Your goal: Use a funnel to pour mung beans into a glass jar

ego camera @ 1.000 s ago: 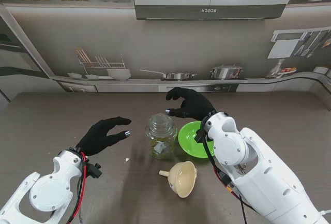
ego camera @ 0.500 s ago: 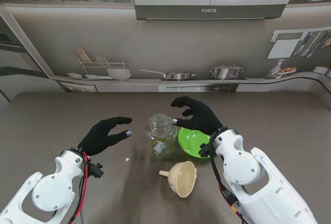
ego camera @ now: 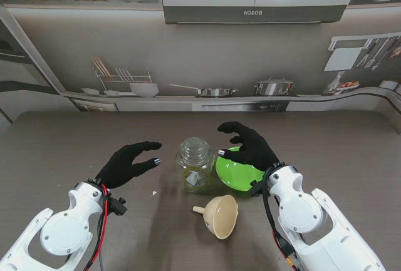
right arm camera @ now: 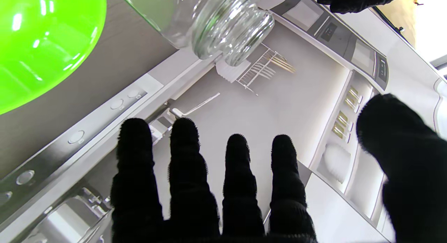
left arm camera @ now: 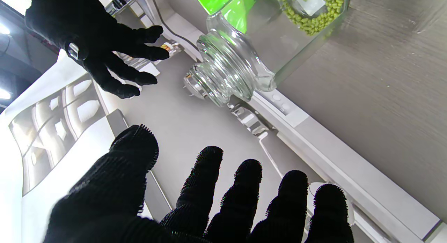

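Note:
A clear glass jar (ego camera: pixel 195 164) stands upright mid-table with green mung beans (left arm camera: pixel 316 10) in its base; its mouth (right arm camera: pixel 233 30) is covered by a clear glass lid. Right of it sits a bright green bowl (ego camera: pixel 233 172), empty as far as I can see. A beige funnel (ego camera: pixel 219 214) lies on its side nearer to me. My left hand (ego camera: pixel 128 163) hovers open to the left of the jar, not touching it. My right hand (ego camera: pixel 249 146) hovers open over the bowl's far side, fingers spread, holding nothing.
A small white scrap (ego camera: pixel 154 193) lies on the dark wood table (ego camera: pixel 75 139) near my left hand. Behind the table's far edge runs a kitchen backdrop with a dish rack (ego camera: pixel 124 78) and pots (ego camera: pixel 273 87).
My right hand has drawn back toward me and to the right, from beyond the jar to over the bowl. The left hand has barely moved.

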`<action>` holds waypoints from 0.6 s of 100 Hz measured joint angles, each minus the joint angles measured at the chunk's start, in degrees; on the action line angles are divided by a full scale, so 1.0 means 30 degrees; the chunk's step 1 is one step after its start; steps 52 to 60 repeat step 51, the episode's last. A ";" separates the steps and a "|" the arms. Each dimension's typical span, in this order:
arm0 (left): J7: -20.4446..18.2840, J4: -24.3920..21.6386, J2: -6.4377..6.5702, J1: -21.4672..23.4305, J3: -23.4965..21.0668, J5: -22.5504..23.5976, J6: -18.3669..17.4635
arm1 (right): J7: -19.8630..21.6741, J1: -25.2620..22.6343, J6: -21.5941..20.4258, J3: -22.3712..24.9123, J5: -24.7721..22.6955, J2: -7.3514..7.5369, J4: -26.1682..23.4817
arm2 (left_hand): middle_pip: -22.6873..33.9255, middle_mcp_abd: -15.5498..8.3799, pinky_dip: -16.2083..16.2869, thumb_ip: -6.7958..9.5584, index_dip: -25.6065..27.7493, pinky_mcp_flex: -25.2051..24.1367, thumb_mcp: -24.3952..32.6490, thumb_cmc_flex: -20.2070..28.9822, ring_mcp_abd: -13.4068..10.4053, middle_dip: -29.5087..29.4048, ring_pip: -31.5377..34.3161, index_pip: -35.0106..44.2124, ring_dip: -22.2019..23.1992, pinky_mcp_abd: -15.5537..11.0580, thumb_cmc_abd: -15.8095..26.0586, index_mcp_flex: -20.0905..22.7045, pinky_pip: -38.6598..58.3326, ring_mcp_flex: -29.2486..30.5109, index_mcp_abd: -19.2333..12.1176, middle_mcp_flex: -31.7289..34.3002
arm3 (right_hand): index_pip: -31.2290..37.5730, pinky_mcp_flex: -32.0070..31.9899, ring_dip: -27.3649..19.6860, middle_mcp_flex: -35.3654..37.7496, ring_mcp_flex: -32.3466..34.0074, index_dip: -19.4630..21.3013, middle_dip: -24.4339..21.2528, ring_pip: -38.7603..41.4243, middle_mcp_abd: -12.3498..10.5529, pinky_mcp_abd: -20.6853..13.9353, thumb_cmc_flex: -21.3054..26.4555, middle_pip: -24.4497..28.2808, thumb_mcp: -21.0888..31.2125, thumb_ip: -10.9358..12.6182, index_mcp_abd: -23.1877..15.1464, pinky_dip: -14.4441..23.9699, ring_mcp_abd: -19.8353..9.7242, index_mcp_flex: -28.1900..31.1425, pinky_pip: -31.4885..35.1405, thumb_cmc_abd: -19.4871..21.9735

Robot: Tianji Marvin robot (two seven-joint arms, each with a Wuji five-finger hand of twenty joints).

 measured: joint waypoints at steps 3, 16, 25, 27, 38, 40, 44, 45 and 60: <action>0.0001 0.0004 -0.0002 -0.0009 0.0014 -0.0031 -0.0012 | 0.0000 -0.0047 -0.0025 0.0056 0.0000 0.0000 0.0002 | 0.0000 0.0000 0.0000 0.0000 0.0000 0.0000 0.0000 0.0000 0.0000 0.0000 0.0000 0.0000 0.0000 0.0003 0.0000 0.0000 0.0000 0.0000 0.0000 0.0000 | 0.0000 -0.0028 -0.0038 0.0000 -0.0001 -0.0004 0.0000 -0.0005 0.0000 0.0004 0.0000 0.0000 0.0000 0.0000 0.0000 0.0000 0.0000 0.0000 -0.0016 0.0000; 0.0067 0.0050 -0.0017 -0.0039 0.0030 -0.0036 -0.0116 | -0.0004 -0.0246 -0.0235 0.0274 0.0003 0.0003 0.0003 | 0.0000 0.0000 0.0001 0.0000 -0.0002 0.0000 0.0000 0.0000 0.0001 0.0000 0.0000 0.0000 0.0000 0.0007 0.0000 -0.0004 0.0000 -0.0001 -0.0001 0.0000 | 0.0003 -0.0031 -0.0156 0.0039 -0.0002 -0.0014 -0.0006 -0.0004 0.0000 0.0004 0.0000 0.0001 0.0000 0.0000 0.0002 -0.0001 0.0000 0.0006 -0.0022 -0.0002; 0.0090 0.0057 -0.0020 -0.0040 0.0035 -0.0029 -0.0123 | -0.0049 -0.0377 -0.0402 0.0403 0.0005 0.0008 0.0002 | 0.0000 0.0000 0.0001 0.0000 -0.0002 0.0000 0.0000 0.0000 0.0001 0.0000 0.0000 0.0000 0.0000 0.0010 0.0000 -0.0005 0.0000 -0.0001 -0.0001 0.0000 | 0.0005 -0.0033 -0.0157 0.0300 -0.0002 -0.0040 -0.0006 -0.0005 0.0000 0.0004 0.0000 -0.0021 0.0000 0.0001 0.0025 -0.0001 -0.0003 0.0035 -0.0023 -0.0302; 0.0092 0.0057 -0.0022 -0.0040 0.0036 -0.0029 -0.0123 | -0.0086 -0.0401 -0.0437 0.0420 0.0000 0.0009 0.0002 | 0.0000 0.0000 0.0001 0.0000 -0.0002 0.0000 0.0000 0.0000 0.0001 0.0000 0.0000 0.0000 0.0000 0.0010 0.0000 -0.0006 0.0000 -0.0001 -0.0001 0.0000 | 0.0006 -0.0033 -0.0157 0.0327 -0.0002 -0.0117 -0.0006 -0.0005 0.0000 0.0004 0.0000 0.0167 0.0000 0.0001 0.0031 -0.0001 -0.0004 0.0048 -0.0023 -0.0315; 0.0093 0.0057 -0.0024 -0.0039 0.0044 -0.0027 -0.0131 | -0.0302 -0.0500 -0.0584 0.0476 -0.0027 0.0008 0.0002 | 0.0000 0.0000 0.0001 0.0000 -0.0003 0.0000 0.0000 0.0000 0.0001 0.0000 0.0000 0.0000 0.0000 0.0011 0.0000 -0.0005 0.0000 -0.0001 -0.0001 0.0000 | 0.0374 -0.0007 -0.0157 0.0788 -0.0002 -0.0196 0.0016 0.0069 0.0000 0.0004 0.0000 0.0480 0.0000 0.0002 0.0179 -0.0001 -0.0028 0.0476 -0.0024 -0.0488; 0.0093 0.0057 -0.0024 -0.0039 0.0044 -0.0026 -0.0138 | -0.0325 -0.0512 -0.0596 0.0485 -0.0030 0.0008 0.0002 | 0.0000 0.0000 0.0001 0.0000 -0.0003 0.0000 0.0000 0.0000 0.0001 0.0000 0.0000 0.0000 0.0000 0.0011 0.0000 -0.0006 0.0000 -0.0001 -0.0001 0.0000 | 0.0374 0.0014 -0.0157 0.0789 -0.0002 -0.0196 0.0016 0.0069 0.0000 0.0004 0.0000 0.0481 0.0000 0.0002 0.0188 -0.0001 -0.0028 0.0528 -0.0024 -0.0489; 0.0093 0.0057 -0.0024 -0.0038 0.0044 -0.0023 -0.0150 | -0.0347 -0.0534 -0.0627 0.0504 -0.0031 0.0005 0.0002 | 0.0000 0.0000 0.0001 0.0000 -0.0003 0.0000 0.0000 0.0000 0.0001 0.0000 0.0000 0.0000 0.0000 0.0013 0.0000 -0.0005 0.0000 -0.0001 -0.0001 0.0000 | 0.0374 0.0020 -0.0157 0.0799 -0.0002 -0.0196 0.0016 0.0072 0.0000 0.0004 0.0000 0.0481 0.0000 0.0002 0.0200 -0.0001 -0.0030 0.0644 -0.0024 -0.0492; 0.0093 0.0057 -0.0025 -0.0038 0.0044 -0.0022 -0.0152 | -0.0350 -0.0538 -0.0636 0.0508 -0.0030 0.0005 0.0002 | 0.0000 0.0000 0.0001 0.0000 -0.0003 0.0000 0.0000 0.0000 0.0001 0.0000 0.0000 0.0000 0.0000 0.0013 0.0000 -0.0006 0.0000 -0.0001 -0.0001 0.0000 | 0.0374 0.0020 -0.0157 0.0803 -0.0002 -0.0196 0.0016 0.0072 0.0000 0.0004 0.0000 0.0482 0.0000 0.0002 0.0208 -0.0001 -0.0031 0.0688 -0.0024 -0.0492; 0.0092 0.0057 -0.0025 -0.0036 0.0045 -0.0016 -0.0157 | -0.0361 -0.0558 -0.0665 0.0520 -0.0012 0.0004 0.0002 | 0.0000 0.0000 0.0001 0.0000 -0.0003 0.0000 0.0000 0.0000 0.0001 0.0000 0.0000 0.0000 0.0000 0.0013 0.0000 -0.0006 0.0000 -0.0001 -0.0001 0.0000 | 0.0374 0.0049 -0.0157 0.1003 -0.0002 -0.0199 0.0018 0.0079 0.0000 0.0004 0.0000 0.0588 0.0000 0.0002 0.0226 -0.0002 -0.0031 0.0744 -0.0024 -0.0494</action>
